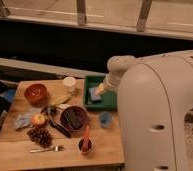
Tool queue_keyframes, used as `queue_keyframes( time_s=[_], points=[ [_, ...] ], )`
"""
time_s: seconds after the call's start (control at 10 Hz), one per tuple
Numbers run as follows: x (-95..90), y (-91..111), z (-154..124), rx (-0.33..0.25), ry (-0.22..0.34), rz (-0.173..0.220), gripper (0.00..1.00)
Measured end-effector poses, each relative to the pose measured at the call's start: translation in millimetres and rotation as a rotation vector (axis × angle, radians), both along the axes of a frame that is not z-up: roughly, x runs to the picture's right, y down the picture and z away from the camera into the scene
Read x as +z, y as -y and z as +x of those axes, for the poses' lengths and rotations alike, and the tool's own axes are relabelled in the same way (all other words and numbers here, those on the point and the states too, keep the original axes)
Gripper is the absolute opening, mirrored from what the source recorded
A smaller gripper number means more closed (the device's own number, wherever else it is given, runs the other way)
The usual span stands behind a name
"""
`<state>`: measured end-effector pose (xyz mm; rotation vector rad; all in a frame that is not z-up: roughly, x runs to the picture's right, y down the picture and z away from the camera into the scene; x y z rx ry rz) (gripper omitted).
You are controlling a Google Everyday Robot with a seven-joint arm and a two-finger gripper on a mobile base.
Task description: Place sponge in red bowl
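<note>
Sponge (94,94): pale blue block, lying in the green tray (109,102) near frame centre
Gripper (100,90): hanging right at the sponge's right edge; whether it is spread or pinching cannot be told
Red bowl (35,92): sitting upper left on the wooden table (107,147), well apart from the tray
Between them: white cup (69,83) standing just beside the tray; dark bowl (73,118) and blue cup (105,119) sitting lower down

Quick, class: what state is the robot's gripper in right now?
Gripper: low over the green tray, right by the sponge; whether it is open, closed or holding anything cannot be told.
</note>
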<state>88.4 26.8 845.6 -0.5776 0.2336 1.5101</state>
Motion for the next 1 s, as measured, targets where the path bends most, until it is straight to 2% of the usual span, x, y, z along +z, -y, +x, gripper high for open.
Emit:
queue_keyframes(
  time_s=[0.4, 0.6, 0.8, 1.0],
  points=[
    [2.8, -1, 0, 0.01, 0.004, 0.004, 0.8],
    [9.8, 4, -4, 0.036, 0.031, 0.009, 0.8],
    [22.3, 12, -22, 0.024, 0.063, 0.014, 0.8],
    [32.4, 23, -41, -0.013, 0.092, 0.014, 0.8]
  ],
)
